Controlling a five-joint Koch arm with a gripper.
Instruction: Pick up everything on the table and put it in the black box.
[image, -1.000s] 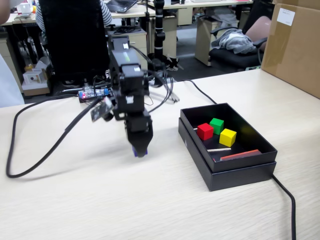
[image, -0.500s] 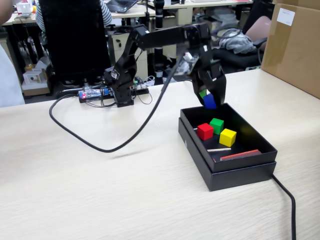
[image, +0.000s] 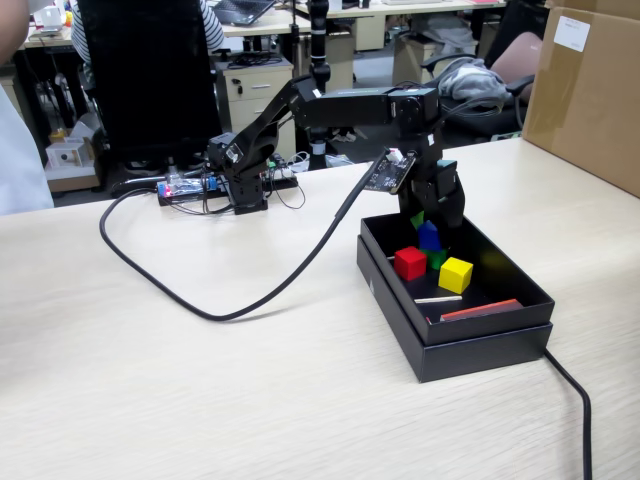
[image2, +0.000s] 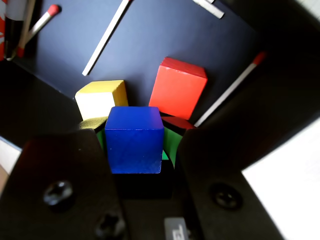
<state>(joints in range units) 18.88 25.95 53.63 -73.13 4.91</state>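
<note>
The black box sits on the pale wood table, right of centre in the fixed view. Inside it lie the red cube, the yellow cube and the green cube. The blue cube is held in my gripper, above the green one. My gripper reaches down into the box's far end. In the wrist view the blue cube stands between the jaws of my gripper, with the green inner faces of the jaws showing on both sides. The jaws are closed on the blue cube. The red cube and yellow cube lie just beyond.
Several matchsticks and a red-edged strip lie on the box floor. A thick black cable loops across the table, and another runs off the front right. A big brown carton stands at the right. The arm's base is at the back.
</note>
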